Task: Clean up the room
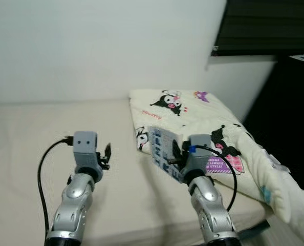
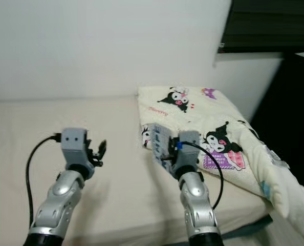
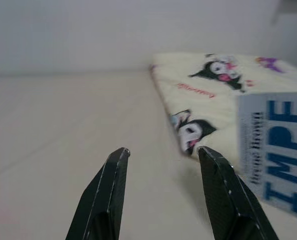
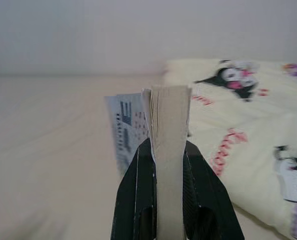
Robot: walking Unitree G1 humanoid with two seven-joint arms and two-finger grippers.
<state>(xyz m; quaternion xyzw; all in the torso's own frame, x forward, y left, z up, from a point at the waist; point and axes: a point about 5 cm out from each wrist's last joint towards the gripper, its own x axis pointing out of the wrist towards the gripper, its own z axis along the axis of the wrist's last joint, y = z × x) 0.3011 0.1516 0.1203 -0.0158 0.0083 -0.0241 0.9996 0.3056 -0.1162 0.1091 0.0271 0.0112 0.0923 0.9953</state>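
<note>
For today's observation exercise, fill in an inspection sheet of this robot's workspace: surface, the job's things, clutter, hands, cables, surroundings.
Surface: cream bed, bare on the robot's left.
Job's things: book with a blue-and-white cover, held upright above the bed; folded cartoon-print blanket on the bed's right part.
Clutter: nothing seen.
Hands: right hand shut on the book's page edge; left hand open, holding nothing, above the bed.
Cables: black cable looping beside the left arm; another by the right wrist.
Surroundings: white wall behind; dark window area at upper right.
</note>
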